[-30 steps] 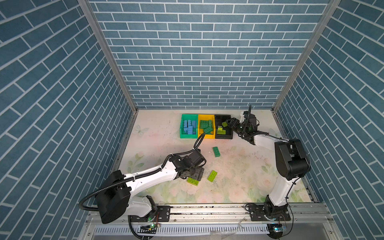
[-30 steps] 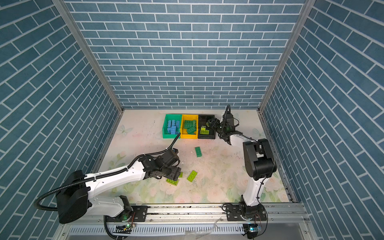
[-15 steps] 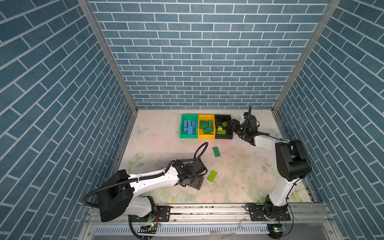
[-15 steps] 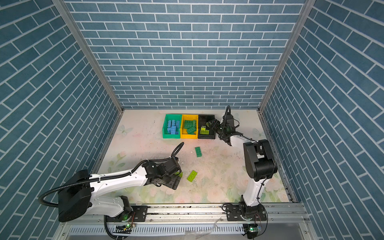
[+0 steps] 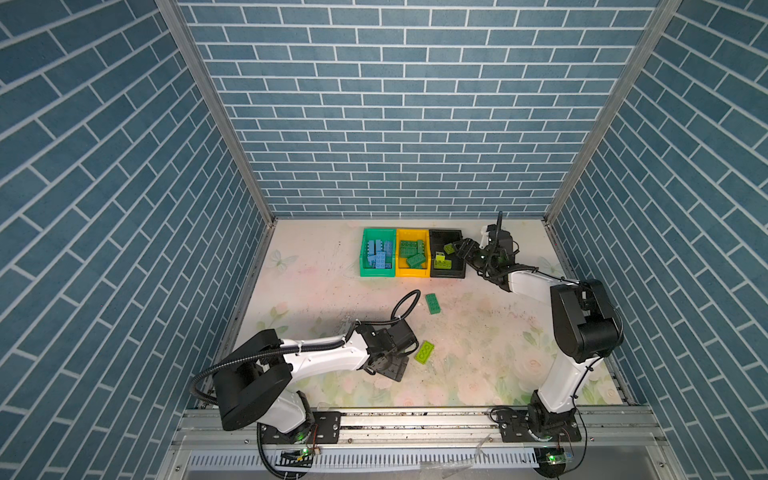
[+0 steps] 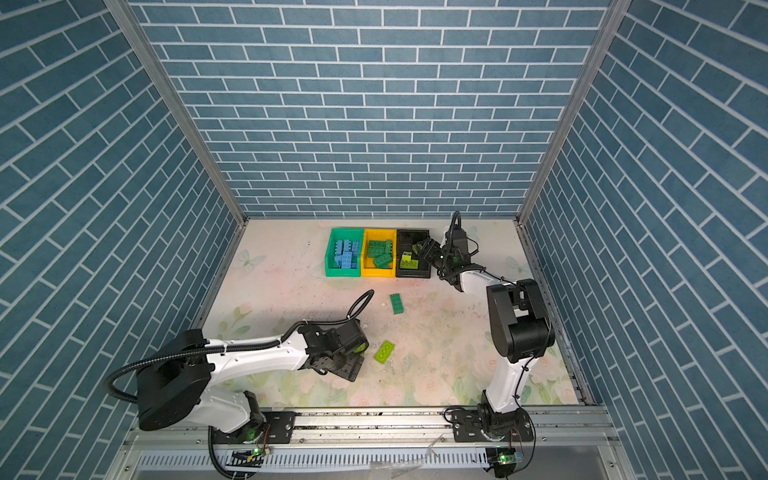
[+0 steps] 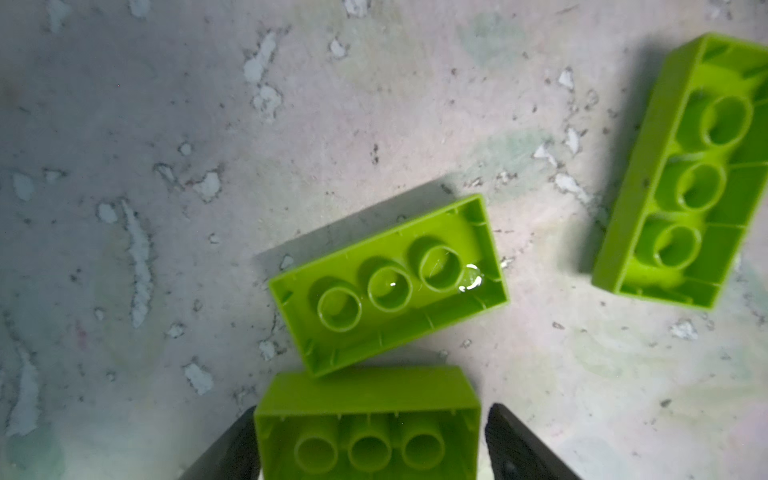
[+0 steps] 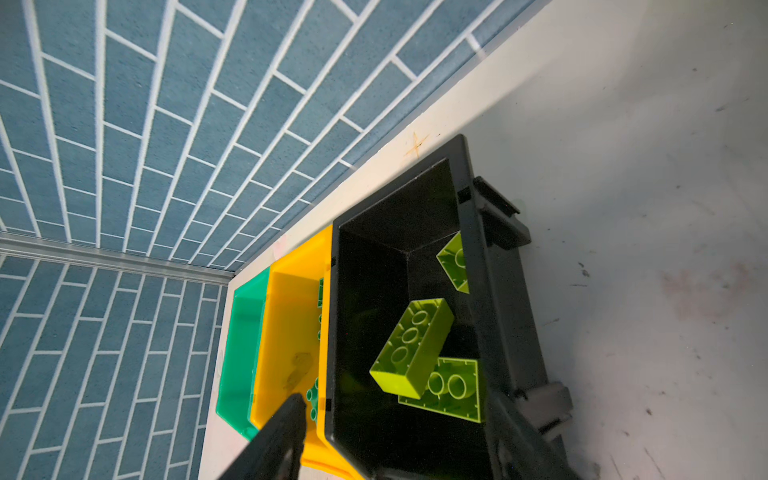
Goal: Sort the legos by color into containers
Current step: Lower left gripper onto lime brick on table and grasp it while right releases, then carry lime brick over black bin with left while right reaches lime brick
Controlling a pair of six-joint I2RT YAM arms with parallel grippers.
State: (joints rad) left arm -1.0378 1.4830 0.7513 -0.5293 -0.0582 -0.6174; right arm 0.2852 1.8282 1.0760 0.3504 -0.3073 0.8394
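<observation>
Your left gripper (image 7: 372, 411) had sunk over a lime brick (image 7: 365, 436), jaws apart, at its one o'clock right gripper (image 5: 460, 249) agape above black bin (image 5: 441, 235).

The surface (image 5: 478, 324) was a pale, scuffed sheet with a faded flower print. Near its far edge three bins stood in a row, side against side: a green bin (image 5: 376, 272), a yellow bin (image 5: 412, 273) and a black bin (image 5: 447, 274). Toward the middle a dark green brick (image 5: 432, 304) lay flat. Nearer the front lay a lime brick (image 5: 424, 352), hollow side up. In the left wrist view a second lime brick (image 7: 388, 284) lay apart from it, also hollow side up.
</observation>
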